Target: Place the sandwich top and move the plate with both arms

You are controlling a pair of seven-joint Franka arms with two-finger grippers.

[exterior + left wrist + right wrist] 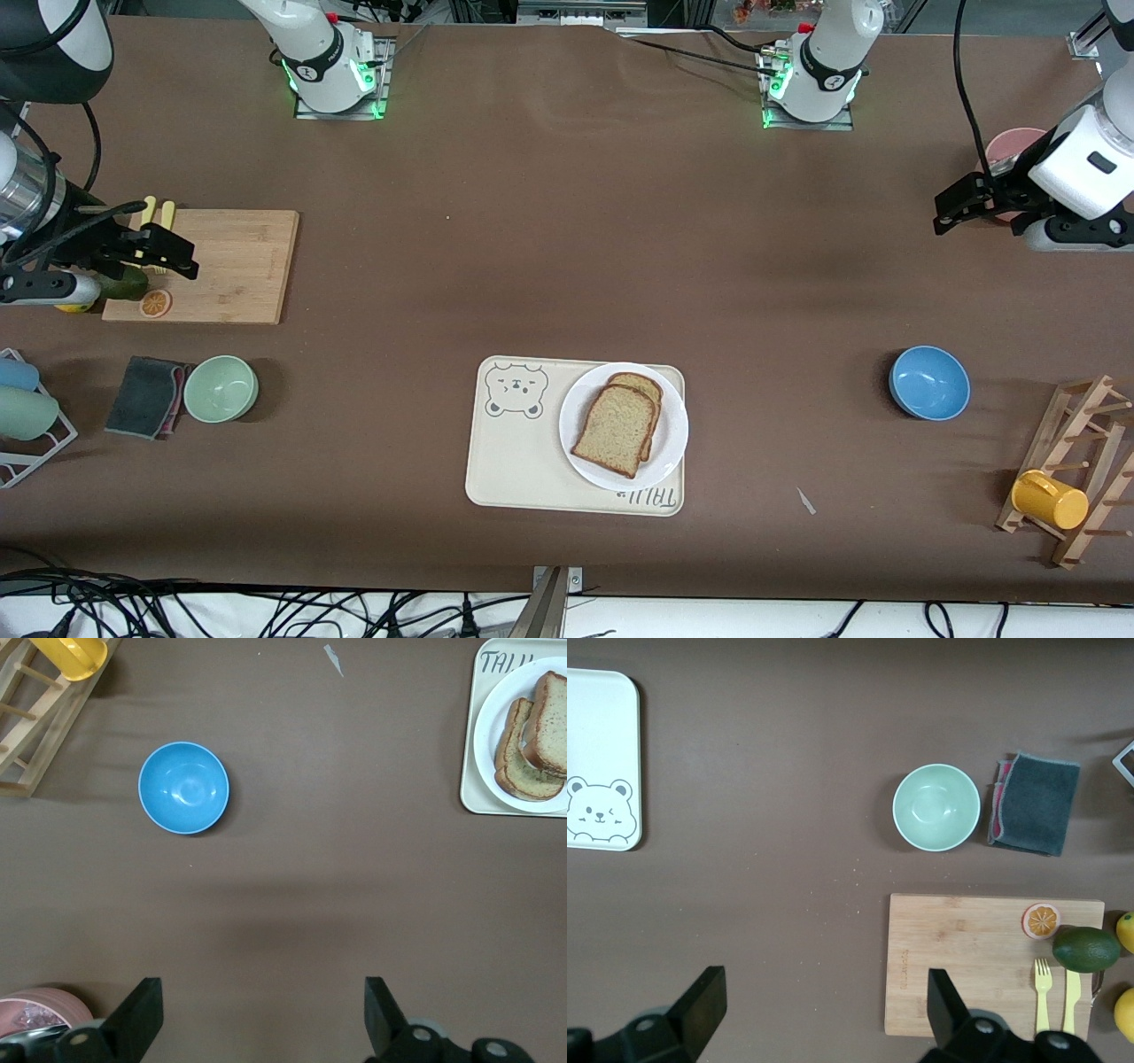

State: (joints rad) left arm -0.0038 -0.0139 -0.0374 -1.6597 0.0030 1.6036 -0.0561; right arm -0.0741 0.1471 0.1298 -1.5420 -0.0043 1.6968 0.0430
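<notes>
While both slices sit stacked on the plate (675, 434), each claw — left (961, 206), right (168, 257) — gapes empty.

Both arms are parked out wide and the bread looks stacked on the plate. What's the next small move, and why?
Probably bring both open grippers, left and right, in toward the plate on the tray: the sandwich top already lies on the lower slice, so only moving the plate remains.

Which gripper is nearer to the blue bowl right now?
Left. The left gripper, open, hovers at the left arm's end of the table, near the blue bowl. The right gripper, open, hangs over the cutting board at the right arm's end.
</notes>
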